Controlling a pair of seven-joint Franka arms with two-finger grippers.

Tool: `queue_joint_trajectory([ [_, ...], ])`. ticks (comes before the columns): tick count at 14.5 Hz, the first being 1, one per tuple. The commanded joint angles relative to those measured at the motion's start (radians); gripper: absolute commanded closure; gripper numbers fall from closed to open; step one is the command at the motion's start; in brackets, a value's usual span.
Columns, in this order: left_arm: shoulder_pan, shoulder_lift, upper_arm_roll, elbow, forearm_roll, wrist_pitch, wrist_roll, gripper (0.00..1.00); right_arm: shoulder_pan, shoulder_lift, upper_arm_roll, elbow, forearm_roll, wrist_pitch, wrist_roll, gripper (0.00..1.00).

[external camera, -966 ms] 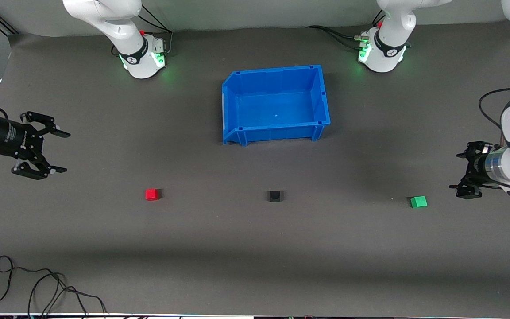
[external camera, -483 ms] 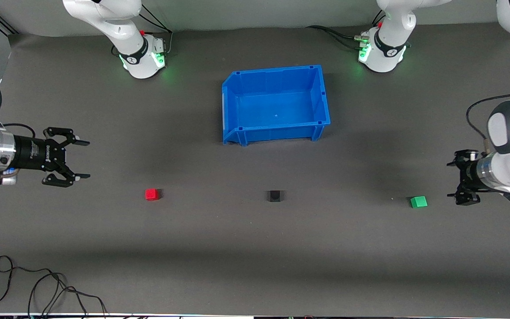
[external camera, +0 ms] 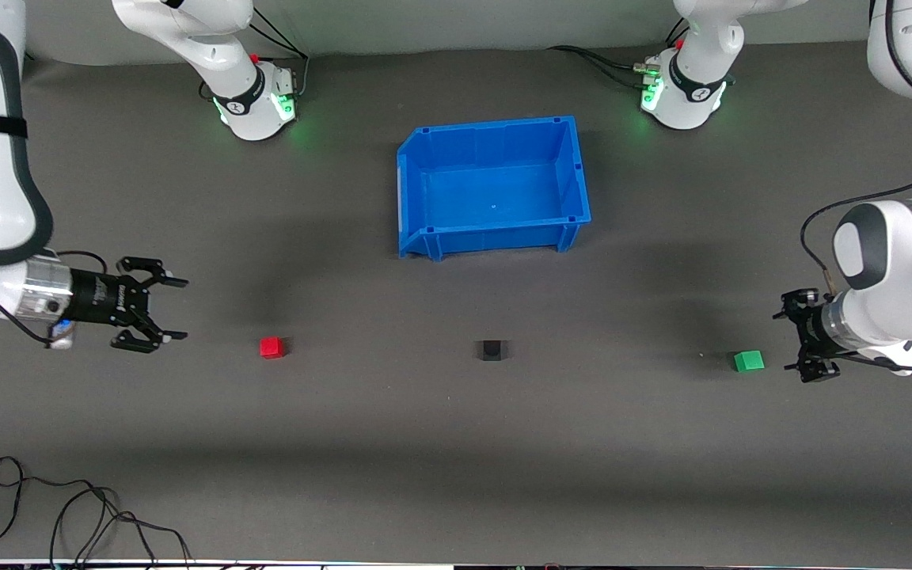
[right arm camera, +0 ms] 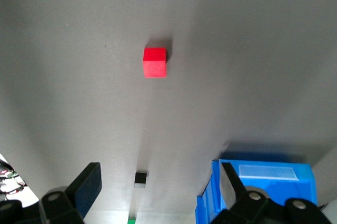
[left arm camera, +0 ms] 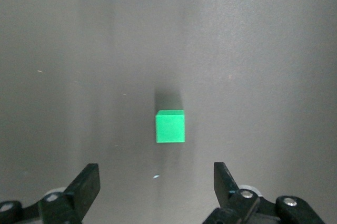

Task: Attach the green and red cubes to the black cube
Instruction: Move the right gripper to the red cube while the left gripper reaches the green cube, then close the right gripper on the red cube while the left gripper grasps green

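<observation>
Dark grey matting covers the table (external camera: 456, 443) from edge to edge, with the two arm bases along the edge farthest from the front camera.

At the right arm's end of the table, the right gripper (external camera: 169, 309) hangs over bare mat with its fingers spread wide and nothing between them. In the right wrist view the two fingertips (right arm camera: 88, 181) stand well apart. The red cube (external camera: 271, 347) (right arm camera: 155, 62) sits on the mat near this gripper, toward the table's middle, apart from the fingers.

At the left arm's end of the table, the left gripper (external camera: 798, 336) hangs low over the mat with its fingers wide apart and empty. The green cube (external camera: 748, 361) (left arm camera: 170, 126) lies just beside it, toward the middle of the table, not touched. In the left wrist view the cube sits centred ahead of the gap between the two fingertips (left arm camera: 89, 182).

Between the two coloured cubes, well apart from each, the black cube (external camera: 492, 350) (right arm camera: 140, 178) rests at about mid-table. All three cubes lie in a rough line parallel to the table's long edges.

Farther from the front camera than the black cube stands a blue bin (external camera: 416, 198), open at the top. A black cable (external camera: 68, 514) lies looped at the corner nearest the front camera, at the right arm's end.
</observation>
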Motion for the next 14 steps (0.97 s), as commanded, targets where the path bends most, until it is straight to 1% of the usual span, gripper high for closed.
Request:
queue_joint_trajectory([
  [1,-0.003,0.031,0.005,-0.048,0.03,0.094,-0.052,0.03,0.007,0.093,-0.003,-0.001,0.086,0.079,-0.117,0.0],
  [3,0.001,0.034,0.005,-0.073,0.037,0.136,-0.039,0.03,0.021,0.126,-0.002,-0.03,0.129,0.165,-0.157,0.0],
  [4,0.003,0.046,0.005,-0.076,0.062,0.144,-0.034,0.03,0.034,0.135,-0.002,-0.04,0.135,0.196,-0.162,0.0],
  [5,0.004,0.06,0.003,-0.078,0.08,0.164,-0.035,0.03,0.042,0.147,-0.002,-0.041,0.135,0.213,-0.162,0.0],
  [9,-0.006,0.062,0.005,-0.097,0.08,0.19,-0.051,0.03,0.084,0.21,-0.002,-0.041,0.151,0.293,-0.16,0.0],
  [11,0.003,0.08,0.003,-0.099,0.08,0.252,-0.052,0.03,0.087,0.232,0.0,-0.041,0.157,0.314,-0.16,0.0],
  [14,0.001,0.12,0.005,-0.099,0.083,0.289,-0.048,0.02,0.096,0.259,0.002,-0.038,0.158,0.34,-0.162,0.0],
])
